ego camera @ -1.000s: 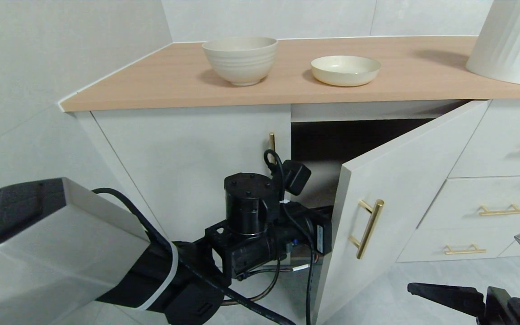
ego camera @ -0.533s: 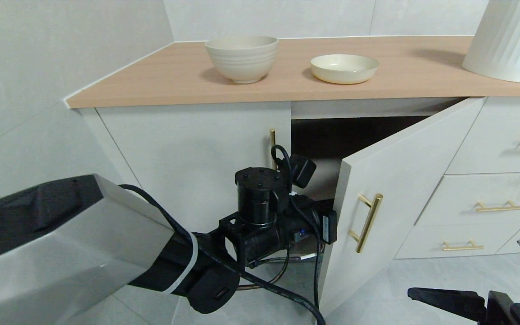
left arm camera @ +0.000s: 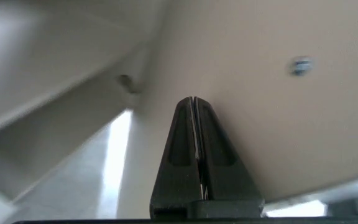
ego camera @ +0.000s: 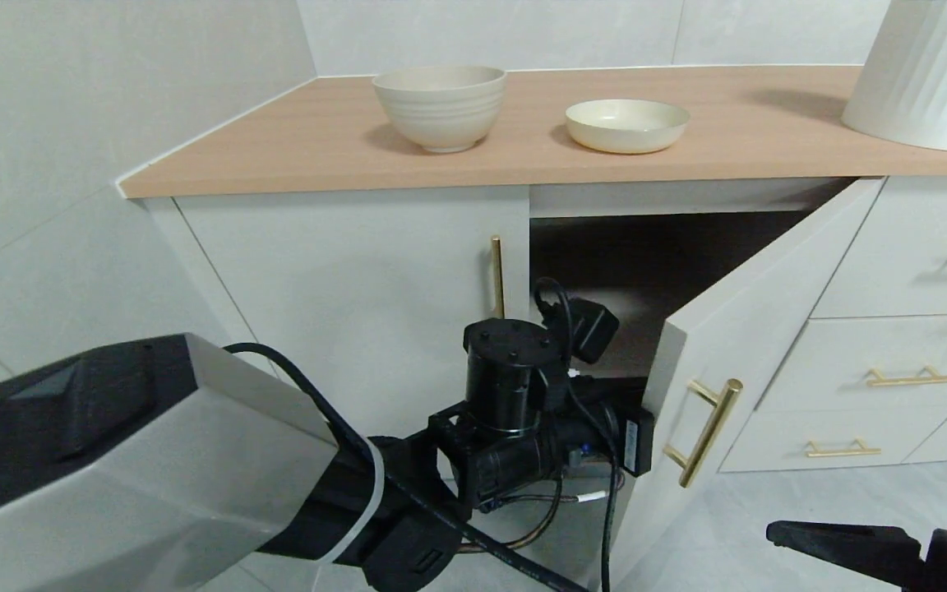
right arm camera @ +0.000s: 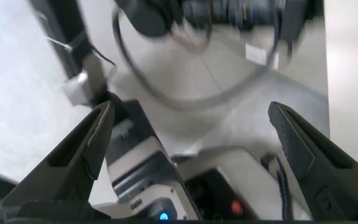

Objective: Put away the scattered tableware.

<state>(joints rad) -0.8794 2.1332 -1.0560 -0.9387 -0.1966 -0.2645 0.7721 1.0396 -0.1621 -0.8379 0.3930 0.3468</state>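
Two pieces of tableware stand on the wooden countertop (ego camera: 293,156): a ribbed cream bowl (ego camera: 439,105) and, to its right, a shallow cream dish (ego camera: 627,125). Below them the right cabinet door (ego camera: 749,329) stands partly open, its brass handle (ego camera: 708,432) facing me. My left wrist (ego camera: 552,411) is low at the door's free edge. In the left wrist view my left gripper (left arm camera: 194,104) is shut, empty, its tips against the door's inner face (left arm camera: 278,112). My right gripper (right arm camera: 191,130) hangs open and empty above the floor, low at the right.
A tall white ribbed container (ego camera: 934,74) stands at the counter's right end. The left cabinet door (ego camera: 342,296) is closed, with a brass handle (ego camera: 496,275). Drawers (ego camera: 909,378) with brass pulls lie to the right. A tiled wall (ego camera: 71,164) bounds the left side.
My left arm has moved right, and the cabinet door has swung wider open with it. The bowl and dish have stayed put. The head camera shifted slightly early on.
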